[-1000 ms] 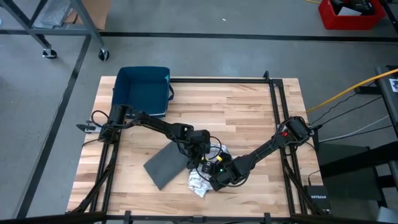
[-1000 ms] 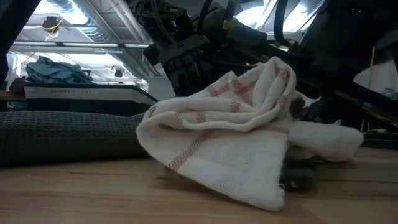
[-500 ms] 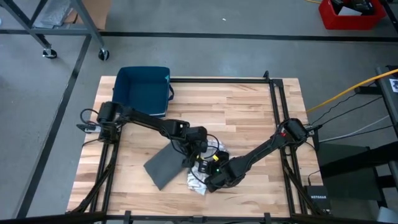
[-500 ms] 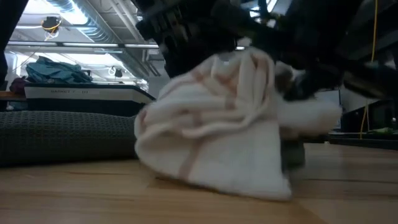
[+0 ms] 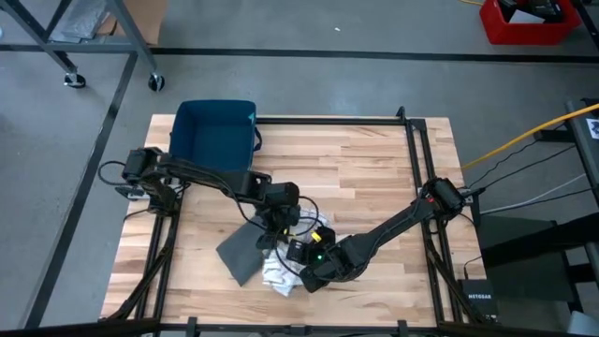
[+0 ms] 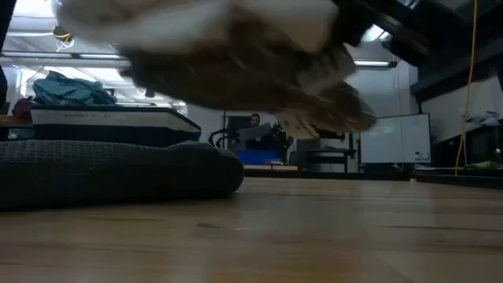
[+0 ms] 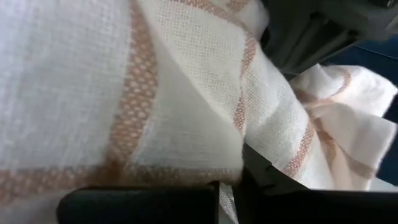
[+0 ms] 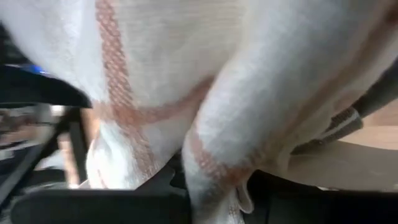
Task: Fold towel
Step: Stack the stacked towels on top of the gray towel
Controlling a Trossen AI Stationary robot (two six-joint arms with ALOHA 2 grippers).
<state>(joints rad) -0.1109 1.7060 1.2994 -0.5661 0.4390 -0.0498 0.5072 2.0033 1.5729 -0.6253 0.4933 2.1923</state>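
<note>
The towel (image 5: 279,273) is white with red-orange stripes. It hangs bunched between my two grippers near the table's front middle. In the low view the towel (image 6: 236,47) is wholly clear of the wood. My left gripper (image 5: 278,231) comes from the left and is shut on it. My right gripper (image 5: 305,259) comes from the right and is also shut on it. The cloth fills both wrist views (image 7: 93,74) (image 8: 186,62). My left gripper pinches a thin bit of the towel's cloth (image 7: 227,198) between its two fingers, slanting down from the table's left. How many layers it has I cannot tell. The towel hangs slack and crumpled, clear of the table. My right gripper pinches a bunched fold with a red stripe (image 8: 211,167) between its two fingers, slanting down from the table's right. The cloth drapes over the fingers and hangs slack, clear of the table.
A dark grey cloth (image 5: 239,251) lies flat on the table just left of the towel, also in the low view (image 6: 94,169). A blue bin (image 5: 213,136) stands at the far left corner. Black frame rails (image 5: 416,159) run along the table's sides.
Both grippers have risen and shifted a little toward the table's left edge, staying shut. The towel, which lay crumpled on the wood, has been lifted clear and now hangs bunched between them.
</note>
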